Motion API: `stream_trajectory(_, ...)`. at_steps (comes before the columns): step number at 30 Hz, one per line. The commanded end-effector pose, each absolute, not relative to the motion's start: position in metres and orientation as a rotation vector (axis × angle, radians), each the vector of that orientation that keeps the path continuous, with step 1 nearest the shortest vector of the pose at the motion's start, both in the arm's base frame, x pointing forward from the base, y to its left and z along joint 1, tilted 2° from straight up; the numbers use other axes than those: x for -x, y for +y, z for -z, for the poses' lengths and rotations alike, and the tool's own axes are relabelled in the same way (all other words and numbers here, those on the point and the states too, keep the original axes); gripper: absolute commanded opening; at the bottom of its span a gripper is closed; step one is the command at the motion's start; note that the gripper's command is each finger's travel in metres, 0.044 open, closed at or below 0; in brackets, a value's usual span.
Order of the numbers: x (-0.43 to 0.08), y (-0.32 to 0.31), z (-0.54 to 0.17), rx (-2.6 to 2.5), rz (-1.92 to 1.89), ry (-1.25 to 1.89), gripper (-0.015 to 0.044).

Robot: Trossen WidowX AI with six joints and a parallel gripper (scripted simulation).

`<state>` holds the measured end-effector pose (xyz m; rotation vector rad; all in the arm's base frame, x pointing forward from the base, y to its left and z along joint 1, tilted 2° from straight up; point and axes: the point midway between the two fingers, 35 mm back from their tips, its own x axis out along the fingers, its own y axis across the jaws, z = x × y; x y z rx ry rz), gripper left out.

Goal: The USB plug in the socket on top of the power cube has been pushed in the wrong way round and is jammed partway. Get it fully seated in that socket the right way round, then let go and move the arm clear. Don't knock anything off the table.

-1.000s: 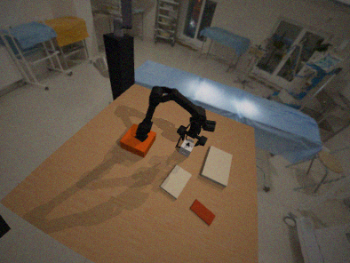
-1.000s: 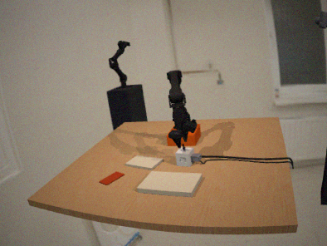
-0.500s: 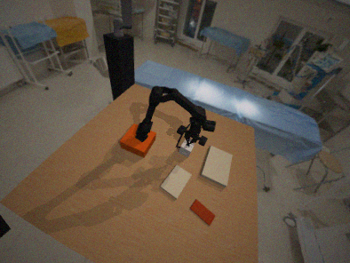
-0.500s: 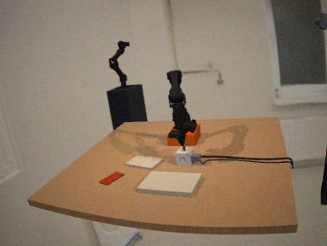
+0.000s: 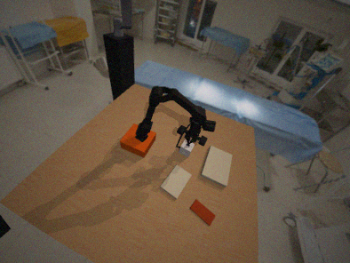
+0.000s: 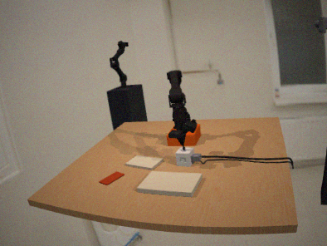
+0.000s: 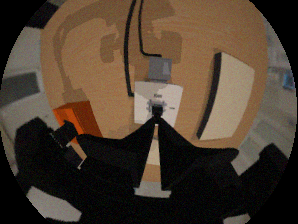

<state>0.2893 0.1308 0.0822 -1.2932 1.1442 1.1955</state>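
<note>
The white power cube (image 5: pixel 186 150) (image 6: pixel 184 158) (image 7: pixel 173 95) stands on the table (image 5: pixel 133 200) (image 6: pixel 232 195). The small dark USB plug (image 7: pixel 158 109) is at the socket in the middle of the cube's top. My gripper (image 5: pixel 188 144) (image 6: pixel 183 148) (image 7: pixel 156 120) points down over the cube, and its fingertips are closed together on the plug. How deep the plug sits and which way round it is cannot be made out; the fingertips cover part of it.
A grey plug (image 6: pixel 196 158) (image 7: pixel 160 69) with black cables is on one side of the cube. A large pale block (image 5: pixel 217 165) (image 6: pixel 170 183) (image 7: pixel 230 95), a smaller pale block (image 5: pixel 176 182) (image 6: pixel 144 162) and a red slab (image 5: pixel 202 211) (image 6: pixel 111 178) lie nearby. The arm stands on an orange base (image 5: pixel 133 144) (image 6: pixel 176 139).
</note>
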Motion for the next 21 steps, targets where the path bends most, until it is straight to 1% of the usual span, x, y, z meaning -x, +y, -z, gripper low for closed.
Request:
stream_trajectory(1,-0.290,0.131,-0.082,1.293,-1.195,1.143,0.0000)
stream_trajectory(21,-0.289,0.131,-0.095,1.293,-1.196,1.144,0.0000)
